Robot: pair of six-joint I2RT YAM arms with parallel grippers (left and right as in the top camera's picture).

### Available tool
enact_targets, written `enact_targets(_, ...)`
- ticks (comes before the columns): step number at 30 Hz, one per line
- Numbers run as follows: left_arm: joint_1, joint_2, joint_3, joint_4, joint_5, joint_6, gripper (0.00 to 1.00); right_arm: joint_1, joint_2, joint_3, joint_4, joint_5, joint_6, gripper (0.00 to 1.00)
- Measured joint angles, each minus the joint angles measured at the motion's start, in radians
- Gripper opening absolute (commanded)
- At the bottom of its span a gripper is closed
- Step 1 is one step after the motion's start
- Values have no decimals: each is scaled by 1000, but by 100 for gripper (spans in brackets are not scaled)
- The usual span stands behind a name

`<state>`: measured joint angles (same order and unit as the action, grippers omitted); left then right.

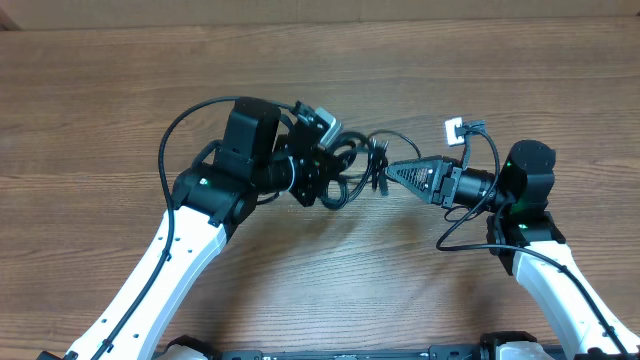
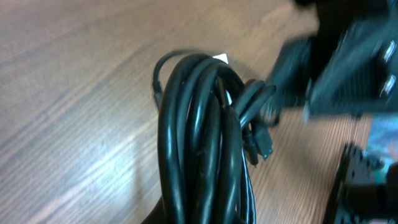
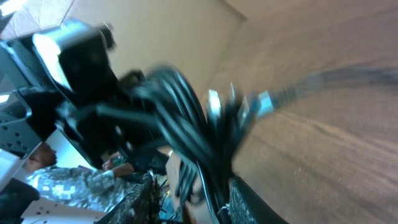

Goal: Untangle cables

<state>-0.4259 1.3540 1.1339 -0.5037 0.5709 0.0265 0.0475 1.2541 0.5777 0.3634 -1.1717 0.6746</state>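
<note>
Several thin black cables (image 1: 352,158) sit coiled in one bunch between the two arms, over the table (image 1: 300,60). The left gripper (image 1: 322,170) is clamped on the coil. The right gripper (image 1: 390,172) is at a loop; its grip cannot be told. Expect light, limp, slippery cord; grasp beside a plug end (image 2: 261,147)

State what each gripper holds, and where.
Left gripper: the cable bundle, at the near end of its loops. Right gripper: at the bundle's strands, grip unclear.

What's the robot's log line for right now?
left gripper: shut on cables | right gripper: part open at cables | cables: bunched loops between both
</note>
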Motion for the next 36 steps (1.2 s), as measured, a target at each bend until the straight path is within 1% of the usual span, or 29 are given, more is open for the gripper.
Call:
enact_targets(6, 0, 0, 0, 116, 5, -115, 4, 90, 0, 0, -61, -8, -43, 38)
enact_targets(10, 0, 0, 0, 179, 39, -166, 4, 190, 0, 0, -64, -6, -82, 39)
enact_targets(14, 3, 0, 0, 179, 46, -185, 4, 240, 0, 0, -64, 0, -108, 38)
enact_targets(19, 2, 0, 0, 156, 49, -180, 4, 248, 0, 0, -79, 2, -129, 38)
enact_targets(22, 3, 0, 0, 114, 40, -153, 4, 245, 0, 0, -129, 8, -137, 38)
enact_targets(27, 3, 0, 0, -20, -15, -56, 4, 192, 0, 0, -235, 53, -159, 38)
enact_targets(32, 3, 0, 0, -89, -50, 19, 4, 129, 1, 0, -269, 114, -167, 38)
enact_targets(36, 3, 0, 0, -161, -44, 93, 4, 75, 1, 0, -269, 147, -172, 38)
